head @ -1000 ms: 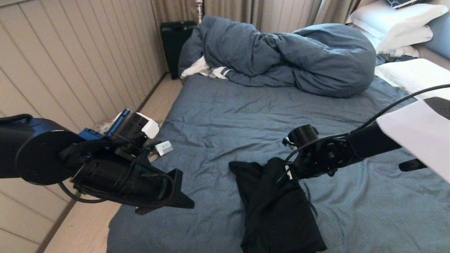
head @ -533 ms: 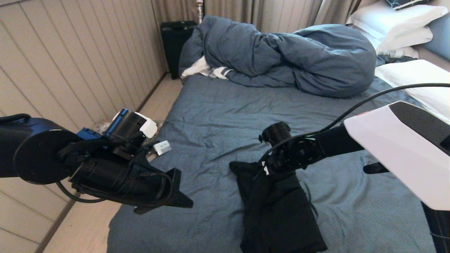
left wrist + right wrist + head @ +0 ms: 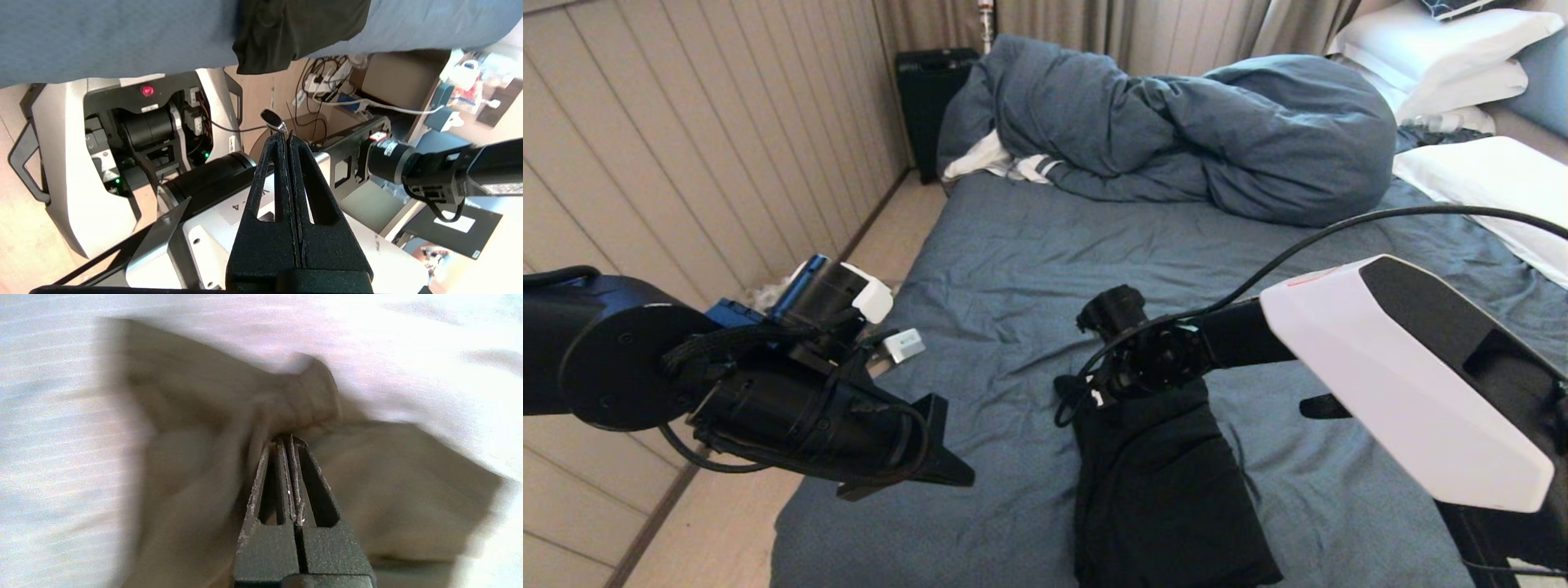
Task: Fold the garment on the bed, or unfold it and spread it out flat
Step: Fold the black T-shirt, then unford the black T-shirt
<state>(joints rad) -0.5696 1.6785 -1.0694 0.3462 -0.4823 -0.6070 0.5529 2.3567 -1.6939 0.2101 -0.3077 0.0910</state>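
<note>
The garment [image 3: 1168, 490], a black T-shirt, lies folded in a long, fairly flat strip on the near part of the bed [image 3: 1029, 261], and its lower end hangs over the bed's edge [image 3: 294, 28]. My right gripper [image 3: 284, 437] is shut on a bunched fold of the garment [image 3: 196, 457] at its far end. In the head view the right wrist [image 3: 1143, 359] hides those fingers. My left gripper [image 3: 964, 474] hangs shut and empty at the near left part of the bed, its fingertips [image 3: 282, 141] pressed together.
A bunched blue-grey duvet [image 3: 1192, 131] fills the far part of the bed, with white pillows [image 3: 1445, 49] at the far right. A black case [image 3: 931, 98] stands by the panelled wall. A strip of floor [image 3: 727, 523] runs along the bed's left side.
My right arm has swung left across the bed, drawing the garment's far end leftward over itself. The left arm has stayed still.
</note>
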